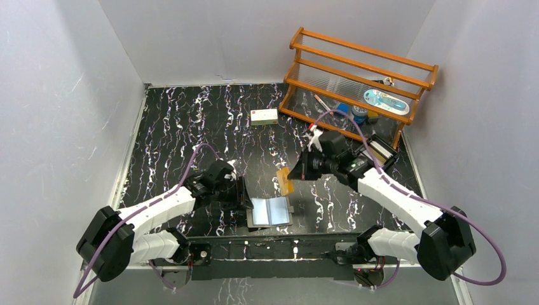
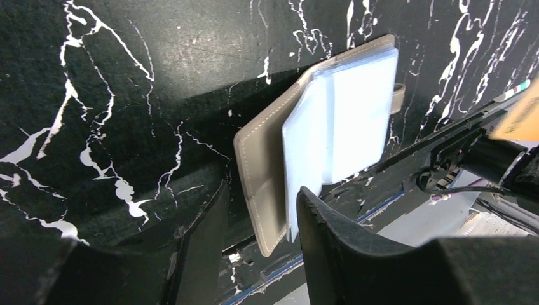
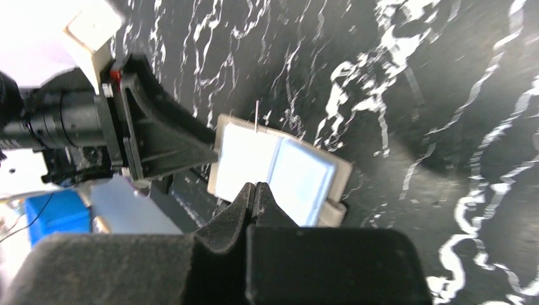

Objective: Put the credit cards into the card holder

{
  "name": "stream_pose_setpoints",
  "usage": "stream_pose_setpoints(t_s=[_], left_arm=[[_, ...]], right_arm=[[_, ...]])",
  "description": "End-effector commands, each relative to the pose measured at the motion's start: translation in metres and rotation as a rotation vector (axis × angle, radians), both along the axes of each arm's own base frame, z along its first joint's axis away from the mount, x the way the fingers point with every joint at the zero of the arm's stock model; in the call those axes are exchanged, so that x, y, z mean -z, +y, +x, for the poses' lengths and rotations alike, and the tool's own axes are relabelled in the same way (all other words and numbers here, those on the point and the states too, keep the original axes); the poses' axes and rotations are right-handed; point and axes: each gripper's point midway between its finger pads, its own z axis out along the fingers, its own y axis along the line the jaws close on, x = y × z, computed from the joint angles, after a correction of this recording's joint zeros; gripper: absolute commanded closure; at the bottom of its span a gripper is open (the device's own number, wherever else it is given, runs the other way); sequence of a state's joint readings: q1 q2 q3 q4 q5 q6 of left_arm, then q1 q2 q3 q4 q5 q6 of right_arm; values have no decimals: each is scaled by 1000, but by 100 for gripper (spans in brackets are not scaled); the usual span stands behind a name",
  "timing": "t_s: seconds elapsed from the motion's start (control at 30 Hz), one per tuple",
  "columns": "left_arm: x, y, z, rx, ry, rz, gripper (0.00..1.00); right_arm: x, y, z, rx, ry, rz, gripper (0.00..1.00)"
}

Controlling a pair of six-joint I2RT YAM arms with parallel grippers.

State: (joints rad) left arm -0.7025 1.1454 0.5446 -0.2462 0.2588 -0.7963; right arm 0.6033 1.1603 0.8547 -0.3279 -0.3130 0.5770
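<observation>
The card holder (image 1: 271, 212) lies open near the table's front edge, taupe outside with light blue pockets facing up (image 2: 343, 114). My left gripper (image 1: 244, 196) is at its left edge. In the left wrist view its jaws stand apart around the holder's near corner (image 2: 262, 189); the left finger is clear of the cover. My right gripper (image 1: 296, 173) hovers just above and behind the holder, shut on an orange credit card (image 1: 285, 180) that hangs on edge. In the right wrist view the card is only a thin line (image 3: 257, 115) above the shut fingertips (image 3: 256, 185). No other cards show.
A white box with a red mark (image 1: 264, 115) lies mid-table at the back. A wooden rack (image 1: 362, 75) with small items stands at the back right. A black tray (image 1: 381, 152) sits behind the right arm. White walls close in three sides.
</observation>
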Motion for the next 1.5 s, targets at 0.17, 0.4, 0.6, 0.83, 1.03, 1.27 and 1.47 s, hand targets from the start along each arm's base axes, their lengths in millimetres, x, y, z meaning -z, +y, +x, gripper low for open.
stream_pose_setpoints(t_s=[0.17, 0.4, 0.6, 0.83, 1.03, 1.27, 1.47], left_arm=[[21, 11, -8, -18, 37, 41, 65], [30, 11, -12, -22, 60, 37, 78], [35, 11, -16, -22, 82, 32, 83], [38, 13, -18, -27, 86, 32, 94], [39, 12, -19, -27, 90, 30, 100], [41, 13, -20, -28, 97, 35, 100], [42, 14, -20, -29, 97, 37, 100]], right_arm=[[10, 44, -37, -79, 37, 257, 100], [56, 43, -48, -78, 98, 223, 100], [78, 44, -54, -91, 135, 226, 100], [90, 42, -59, -83, 155, 205, 100], [103, 47, -66, -65, 203, 168, 100], [113, 50, -70, -45, 231, 145, 100], [106, 41, -63, 23, 192, 135, 100]])
